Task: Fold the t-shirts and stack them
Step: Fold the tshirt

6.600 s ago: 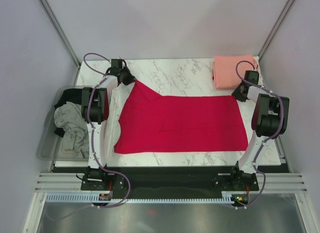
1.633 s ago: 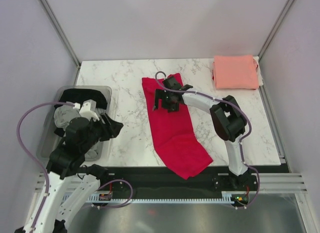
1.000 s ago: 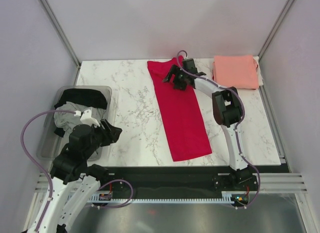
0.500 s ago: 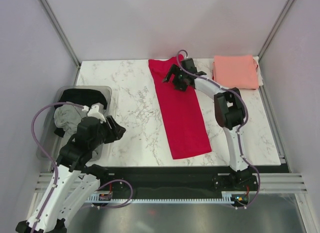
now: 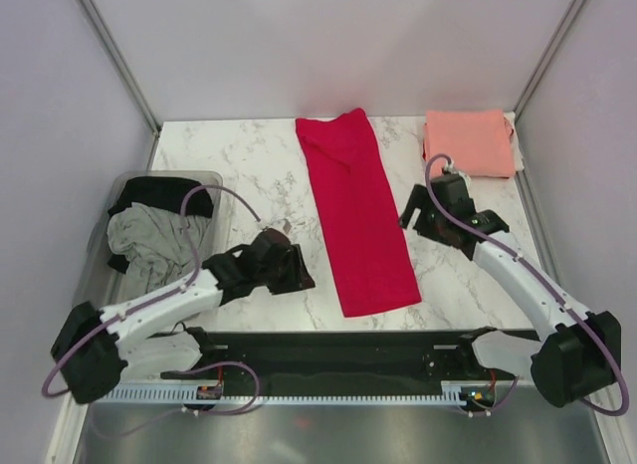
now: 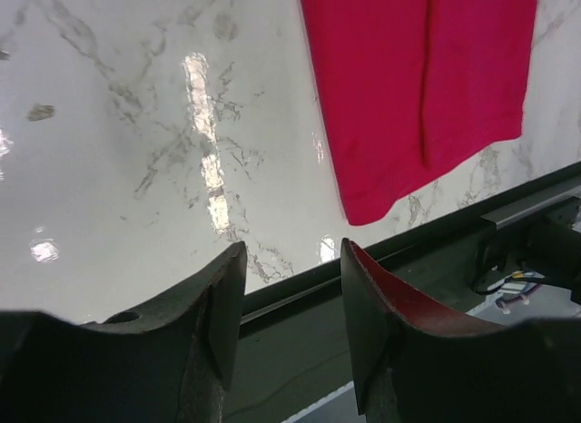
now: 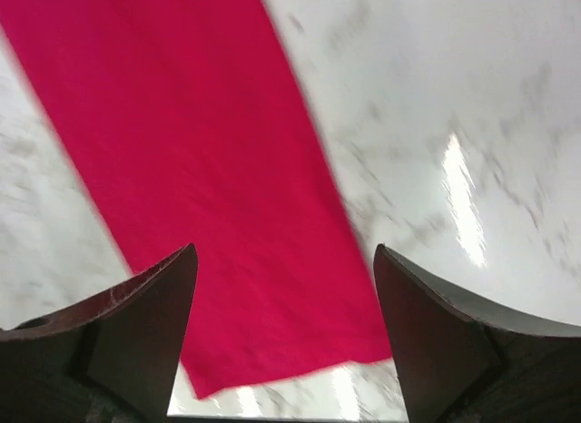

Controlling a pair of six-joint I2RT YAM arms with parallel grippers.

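A white marble-pattern table (image 5: 249, 175) fills the work cell. On it a bright crimson t-shirt (image 5: 360, 215), folded into one long narrow strip, runs from the far edge almost to the front edge, a little right of centre. At the table's left side stands a clear plastic bin (image 5: 96, 270) holding a crumpled grey t-shirt (image 5: 149, 247), with a black t-shirt (image 5: 149, 195) bunched at the bin's far end. A salmon pink t-shirt (image 5: 468, 142) lies folded square in the far right corner, well apart from the crimson strip.

The left gripper (image 6: 292, 246) reaches low across the marble just left of the strip's near end. Its fingers are parted with nothing between them and clear of the cloth. The right gripper (image 7: 284, 250) hangs beside the strip's right edge about halfway along. Its fingers are spread wide and empty, with the crimson cloth and bare marble showing in the gap.
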